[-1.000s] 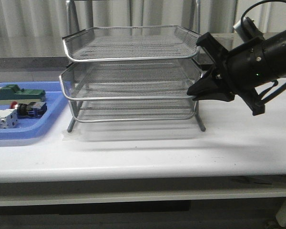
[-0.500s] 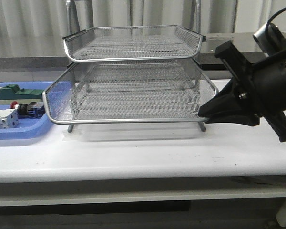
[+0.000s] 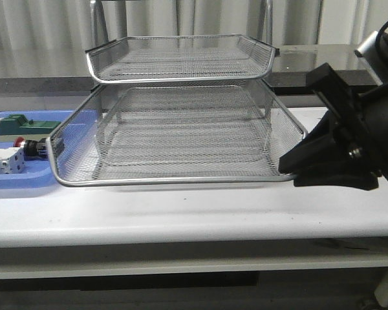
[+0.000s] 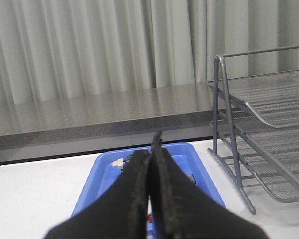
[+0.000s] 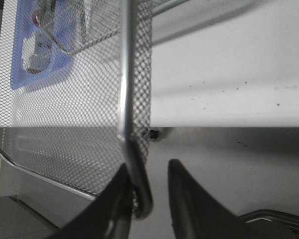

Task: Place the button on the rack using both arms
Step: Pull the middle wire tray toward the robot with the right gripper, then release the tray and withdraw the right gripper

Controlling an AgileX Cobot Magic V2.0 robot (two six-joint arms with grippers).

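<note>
The silver wire-mesh rack [image 3: 181,58] stands mid-table, and its middle tray [image 3: 174,182] is slid far out toward the table's front edge. My right gripper [image 3: 288,166] is at that tray's front right corner. In the right wrist view the tray's rim [image 5: 127,99] runs between the fingers of the right gripper [image 5: 148,167], against one finger, with a gap to the other; the jaws are open. The button [image 3: 27,147] lies in the blue tray [image 3: 26,181], partly behind the pulled-out tray's corner. My left gripper [image 4: 153,149] is shut and empty, out of the front-facing view.
A green block [image 3: 19,124] and a white block [image 3: 3,161] share the blue tray at the table's left end. The rack [image 4: 259,139] stands just right of that tray. A grey counter and curtains run behind the table.
The right gripper has drawn back toward the table's front, and the rack's middle tray has slid out with it, its left corner now overlapping the blue tray in view.
</note>
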